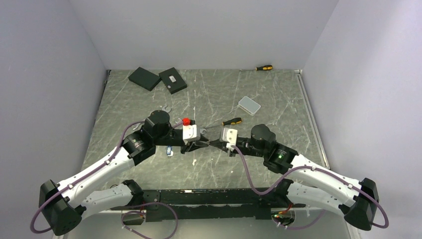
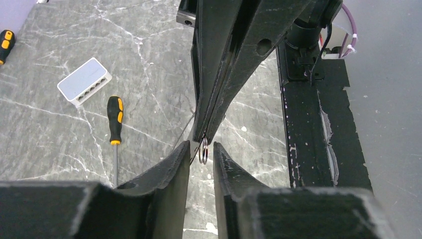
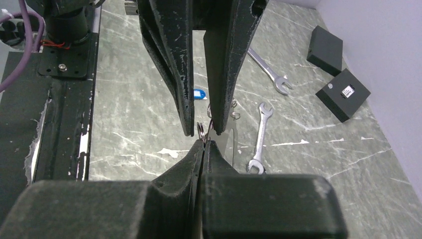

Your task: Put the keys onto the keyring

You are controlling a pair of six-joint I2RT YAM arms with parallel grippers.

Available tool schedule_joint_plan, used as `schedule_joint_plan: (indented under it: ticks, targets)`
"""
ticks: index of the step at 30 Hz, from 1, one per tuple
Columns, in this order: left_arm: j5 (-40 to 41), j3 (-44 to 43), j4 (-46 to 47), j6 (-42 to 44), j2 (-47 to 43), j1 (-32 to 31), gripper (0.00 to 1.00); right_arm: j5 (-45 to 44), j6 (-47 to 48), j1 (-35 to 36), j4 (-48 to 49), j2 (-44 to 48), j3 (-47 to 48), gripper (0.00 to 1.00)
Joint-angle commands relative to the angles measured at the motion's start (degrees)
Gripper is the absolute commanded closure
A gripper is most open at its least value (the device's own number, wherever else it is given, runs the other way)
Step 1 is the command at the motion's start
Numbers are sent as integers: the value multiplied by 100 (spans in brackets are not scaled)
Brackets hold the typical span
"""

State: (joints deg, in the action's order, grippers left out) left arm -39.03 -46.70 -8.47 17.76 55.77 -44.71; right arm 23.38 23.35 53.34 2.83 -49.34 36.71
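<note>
The keyring [image 2: 203, 152] is a thin wire ring seen edge-on. It sticks out of the tips of my right gripper [image 3: 204, 141], which is shut on it. My left gripper [image 2: 202, 147] faces it tip to tip, jaws a narrow gap apart on either side of the ring, touching nothing I can see. Both grippers meet above mid-table, left gripper [image 1: 203, 144] and right gripper [image 1: 214, 143]. Two silver spanners lie flat on the table in the right wrist view: one [image 3: 260, 134] near, one [image 3: 266, 69] farther. A pale flat sliver beside my right fingers is unclear.
A yellow-and-black screwdriver [image 1: 231, 121] lies just behind the grippers, and another [image 1: 263, 67] sits at the back wall. A white box [image 1: 249, 105] lies back right and two black boxes [image 1: 144, 78] [image 1: 172, 80] back left. A blue tag [image 1: 169, 149] sits under the left arm.
</note>
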Motion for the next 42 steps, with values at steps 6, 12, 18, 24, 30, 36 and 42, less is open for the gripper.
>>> schedule_joint_plan:
  ticks: [6,12,18,24,30,36,42]
  targets:
    - [-220,-68,-68,23,-4,-14,67,-240,-145,27,170,-153,512,100]
    - [-62,-47,-88,113,13,-23,100,-203,-128,27,145,-155,537,100]
    - [222,108,129,126,-90,-29,100,-190,-329,27,471,126,362,100]
    - [373,414,939,-185,-444,-29,100,-446,-762,27,930,444,-85,27]
    - [337,691,1513,-444,-659,-29,100,-424,-938,27,863,635,-439,24]
    - [490,1077,2345,-849,-796,-29,100,-362,-1327,27,1109,472,-664,42]
    - [796,1564,3516,-1357,-849,-29,100,-579,-1833,27,1589,266,-829,59]
